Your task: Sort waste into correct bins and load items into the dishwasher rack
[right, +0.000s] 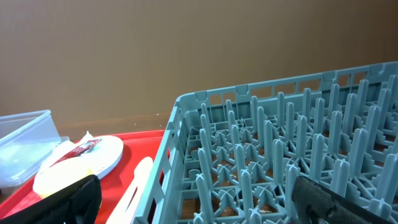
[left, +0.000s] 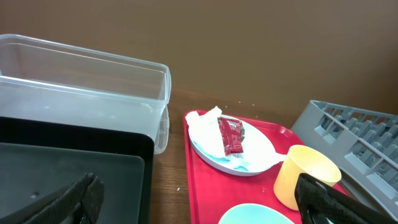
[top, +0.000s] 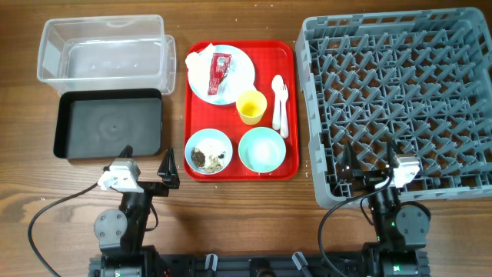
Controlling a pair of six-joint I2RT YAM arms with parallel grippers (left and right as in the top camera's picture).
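On the red tray (top: 290, 108), a pale-blue plate (top: 242, 73) holds white napkins (top: 198, 65) and a red sauce packet (top: 221, 71). Nearby are a yellow cup (top: 251, 107), a white fork and spoon (top: 280, 104), a bowl with food scraps (top: 208, 151) and an empty bowl (top: 261, 149). The clear tub (top: 104, 50) and black tray (top: 109, 123) lie left, the grey rack (top: 400, 100) right. My left gripper (top: 147, 160) (left: 196, 202) is open and empty, near the black tray's front right corner. My right gripper (top: 370, 158) (right: 199, 199) is open and empty, over the rack's front edge.
The left wrist view shows the packet (left: 231, 135), the cup (left: 305, 174) and the tub (left: 81, 74). The right wrist view shows the rack's pegs (right: 280, 143) and the spoon (right: 137, 180). Bare wood table (top: 246, 223) lies in front.
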